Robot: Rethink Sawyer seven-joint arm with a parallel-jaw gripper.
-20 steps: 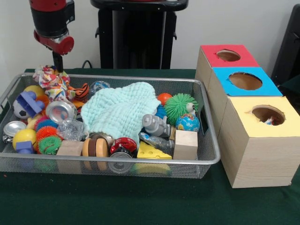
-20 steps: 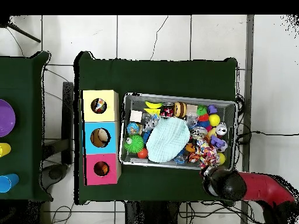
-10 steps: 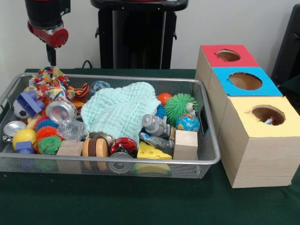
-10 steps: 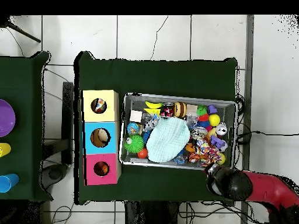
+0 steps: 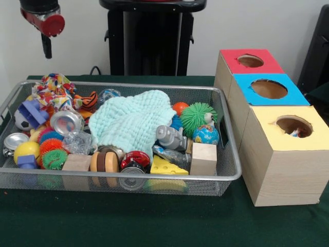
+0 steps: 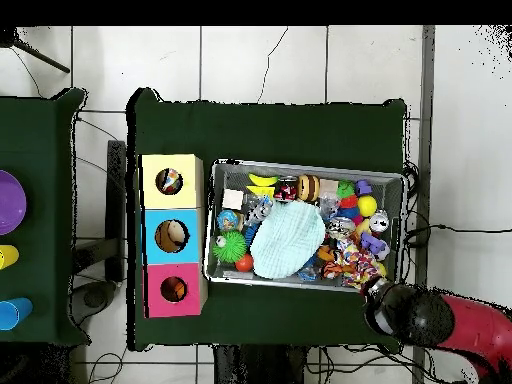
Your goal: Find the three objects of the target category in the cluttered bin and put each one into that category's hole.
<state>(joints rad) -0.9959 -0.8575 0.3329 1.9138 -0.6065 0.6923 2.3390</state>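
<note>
1. We see the gripper (image 5: 47, 49) high above the far left corner of the wire bin (image 5: 226, 177) in the front view. It carries nothing that we can see, but only a dark stub shows below the red wrist, so we cannot tell how its jaws stand.

2. The task's things lie in the bin, though we do not know which category is wanted. Along the table's right edge stand three boxes: the red-topped box (image 5: 250, 69) farthest back, the blue-topped box (image 5: 267, 100) in the middle, and the yellow-topped box (image 5: 288, 154) nearest the front.

3. We judge the step in hand to be the search. The mint cloth (image 5: 132, 121) covers the bin's middle, so we would do well to lift or drag it aside toward a bin wall before choosing a target.

4. For a clean pick we would favour exposed pieces: the globe ball (image 5: 206, 135) and green spiky ball (image 5: 198, 117) near the right wall, or the wooden block (image 5: 203, 158) and cheese wedge (image 5: 167, 165) at the front wall.

5. Descend straight and slowly; the pile is tight, and neighbours may snag or roll.

6. Whatever lies beneath the cloth is hidden. The crumpled colourful cloth in the far left corner masks items below it. In the overhead view the wrist (image 6: 400, 312) hides the fingers.
</note>
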